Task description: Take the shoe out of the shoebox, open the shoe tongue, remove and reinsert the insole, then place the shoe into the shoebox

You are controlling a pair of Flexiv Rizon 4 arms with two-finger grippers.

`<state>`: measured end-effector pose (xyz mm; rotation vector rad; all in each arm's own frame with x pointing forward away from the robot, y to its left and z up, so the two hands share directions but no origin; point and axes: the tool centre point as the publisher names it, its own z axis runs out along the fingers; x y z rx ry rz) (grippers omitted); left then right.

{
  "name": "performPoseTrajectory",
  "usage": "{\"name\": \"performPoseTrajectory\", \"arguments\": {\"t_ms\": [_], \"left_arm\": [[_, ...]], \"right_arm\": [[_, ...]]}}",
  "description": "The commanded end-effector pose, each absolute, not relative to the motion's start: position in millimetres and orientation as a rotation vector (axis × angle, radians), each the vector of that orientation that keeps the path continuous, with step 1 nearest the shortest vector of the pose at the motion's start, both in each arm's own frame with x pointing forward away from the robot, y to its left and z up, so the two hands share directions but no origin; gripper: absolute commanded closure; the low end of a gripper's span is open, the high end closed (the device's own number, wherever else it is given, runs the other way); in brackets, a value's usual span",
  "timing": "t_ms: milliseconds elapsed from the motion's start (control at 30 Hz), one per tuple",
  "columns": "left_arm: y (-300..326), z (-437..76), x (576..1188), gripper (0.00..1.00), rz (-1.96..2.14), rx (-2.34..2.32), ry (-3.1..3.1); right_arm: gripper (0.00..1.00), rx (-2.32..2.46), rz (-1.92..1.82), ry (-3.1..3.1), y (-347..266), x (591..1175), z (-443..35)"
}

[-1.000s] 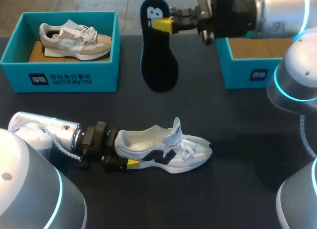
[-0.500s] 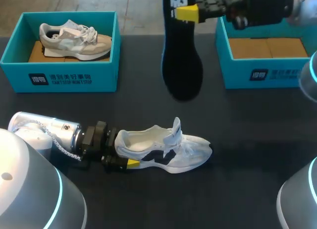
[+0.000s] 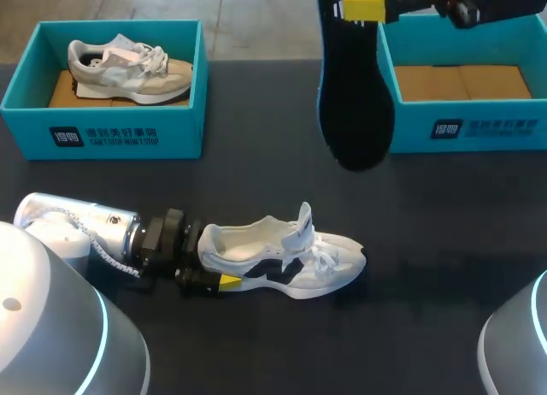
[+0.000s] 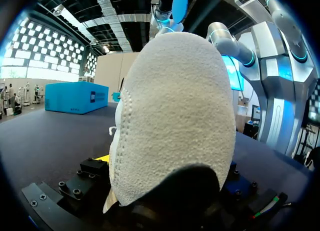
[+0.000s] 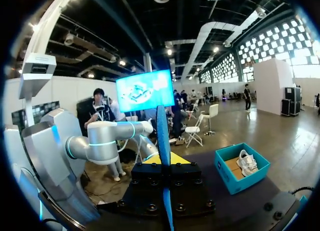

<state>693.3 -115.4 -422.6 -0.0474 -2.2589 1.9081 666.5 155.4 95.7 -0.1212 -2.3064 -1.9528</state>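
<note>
roughly halfway: insole out, not yet put back

done so far, judging by the layout: the shoe [image 3: 282,262] is out of the shoebox [image 3: 461,130] and laid on its sole on the table [image 3: 427,241], toe toward the robot's right. the tongue [image 3: 305,222] is pulled up and stands upright, so the opening is exposed. the insole [image 3: 355,104] is removed and held in the air by the right gripper [image 3: 363,6]. the jaws are pinched narrow on its heel end, w/ the toe end hanging down in front of the shoebox's left wall, well apart from the shoe. in the right wrist view it is seen edge-on betw. the fingers.

the left gripper [image 3: 214,281] is set at the shoe's heel w/ one yellow tip against the near side. the other finger is hidden, but in the left wrist view the heel fills the gap, so the jaws are judged clamped on it, fairly wide. only a cardboard floor is seen inside the shoebox. a second box [image 3: 51,138] at the far left holds a beige shoe [image 3: 128,68].

left to do: insole to be reinserted, then the shoe placed into the shoebox.

vs. 1 s ago: the insole has been carried up and to the right, from betw. the two boxes to the shoebox's left corner. the right arm has been drawn mostly out of the head view. shoe, tongue and left gripper are unchanged.
</note>
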Motion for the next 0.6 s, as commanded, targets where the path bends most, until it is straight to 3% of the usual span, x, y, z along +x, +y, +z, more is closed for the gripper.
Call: {"name": "performPoseTrajectory", "arguments": {"t_ms": [33,600], "left_arm": [[-115,-424,694,1.00,1.909,-0.047,-2.258],[-115,-424,694,1.00,1.909,-0.047,-2.258]], "right_arm": [[1.00,-0.122,-1.952,-2.306,158,667,95],[1.00,-0.422,-1.915,-2.186,101,618,88]]}}
